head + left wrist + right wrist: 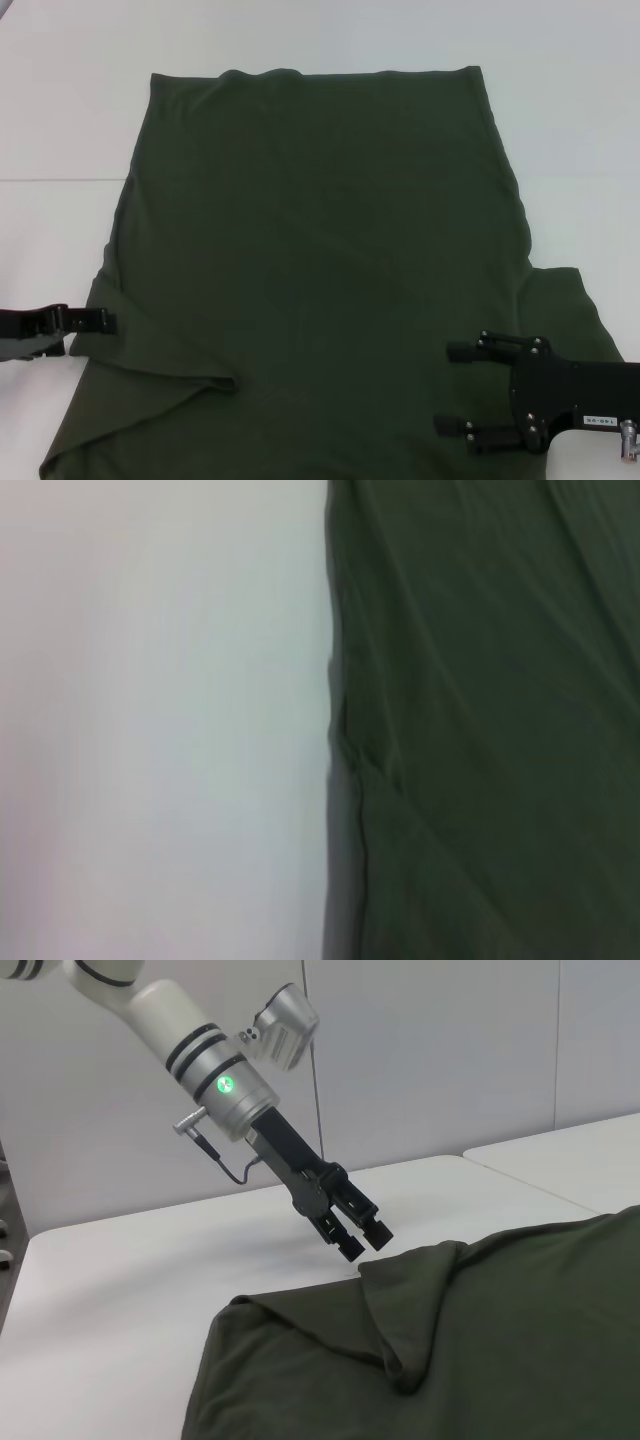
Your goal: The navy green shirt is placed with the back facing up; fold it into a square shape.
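The navy green shirt (320, 250) lies flat on the white table (60, 110), plain side up, and is far bigger than either gripper. Its left sleeve is folded in over the body, leaving a crease tip (232, 381); the right sleeve (568, 300) still spreads outward. My left gripper (110, 322) hovers at the shirt's left edge, and in the right wrist view the left gripper (362, 1240) shows its fingers slightly apart with nothing between them. My right gripper (445, 388) stands open over the shirt's lower right part. The left wrist view shows only the shirt's edge (345, 740).
A seam (60, 180) between two white table tops runs out from the shirt's left side. A pale wall (450, 1050) stands behind the table. Bare table surface (150, 720) lies to the left of the shirt.
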Available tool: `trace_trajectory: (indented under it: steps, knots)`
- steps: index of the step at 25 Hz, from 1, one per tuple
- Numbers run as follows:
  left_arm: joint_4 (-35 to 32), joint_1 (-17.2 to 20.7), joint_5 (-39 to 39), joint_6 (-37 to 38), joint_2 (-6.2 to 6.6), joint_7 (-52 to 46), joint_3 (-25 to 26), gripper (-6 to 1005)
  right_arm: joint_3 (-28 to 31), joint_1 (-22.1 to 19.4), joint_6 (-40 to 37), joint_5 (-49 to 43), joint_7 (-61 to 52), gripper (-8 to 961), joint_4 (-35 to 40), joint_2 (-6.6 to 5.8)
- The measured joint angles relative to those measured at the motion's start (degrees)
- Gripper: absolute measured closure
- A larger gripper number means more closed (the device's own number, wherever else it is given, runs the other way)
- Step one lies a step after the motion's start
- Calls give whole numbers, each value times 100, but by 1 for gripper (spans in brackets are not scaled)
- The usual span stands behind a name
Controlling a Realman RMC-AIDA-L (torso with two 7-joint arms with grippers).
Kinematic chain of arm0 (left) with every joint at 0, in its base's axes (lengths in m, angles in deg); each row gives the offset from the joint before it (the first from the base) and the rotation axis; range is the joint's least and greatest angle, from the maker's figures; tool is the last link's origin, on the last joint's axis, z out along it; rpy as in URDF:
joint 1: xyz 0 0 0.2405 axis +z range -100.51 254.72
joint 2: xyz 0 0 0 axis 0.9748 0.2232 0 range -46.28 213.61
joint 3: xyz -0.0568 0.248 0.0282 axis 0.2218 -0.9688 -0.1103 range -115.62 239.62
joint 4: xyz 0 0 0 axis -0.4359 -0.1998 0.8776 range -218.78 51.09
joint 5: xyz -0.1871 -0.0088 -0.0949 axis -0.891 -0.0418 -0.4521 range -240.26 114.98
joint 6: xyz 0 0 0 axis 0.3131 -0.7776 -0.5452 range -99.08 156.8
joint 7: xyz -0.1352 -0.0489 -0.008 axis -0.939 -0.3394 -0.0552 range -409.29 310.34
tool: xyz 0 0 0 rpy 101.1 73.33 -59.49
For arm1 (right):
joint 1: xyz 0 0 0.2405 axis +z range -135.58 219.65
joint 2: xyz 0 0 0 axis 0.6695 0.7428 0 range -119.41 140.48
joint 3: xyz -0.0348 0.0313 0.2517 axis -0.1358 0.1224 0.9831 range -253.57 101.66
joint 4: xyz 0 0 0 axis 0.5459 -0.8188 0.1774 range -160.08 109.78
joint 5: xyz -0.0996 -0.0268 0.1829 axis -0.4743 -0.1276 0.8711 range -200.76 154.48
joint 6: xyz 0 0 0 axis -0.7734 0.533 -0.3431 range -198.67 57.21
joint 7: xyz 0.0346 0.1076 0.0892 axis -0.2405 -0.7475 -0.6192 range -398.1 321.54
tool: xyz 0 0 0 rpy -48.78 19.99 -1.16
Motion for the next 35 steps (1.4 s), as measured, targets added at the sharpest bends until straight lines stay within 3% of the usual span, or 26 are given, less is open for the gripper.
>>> trace_trajectory:
  steps: [21, 27, 35]
  knots:
    - [134, -182, 60, 27, 11, 38, -80, 96, 0, -14, -36, 0, 0, 32, 10, -17]
    - [39, -135, 411, -2, 21, -124, -69, 96, 0, -24, -37, 0, -13, 32, 10, -16]
    - [165, -271, 478, -31, -23, -109, -88, 96, 0, -19, -36, 0, -18, 32, 10, -1]
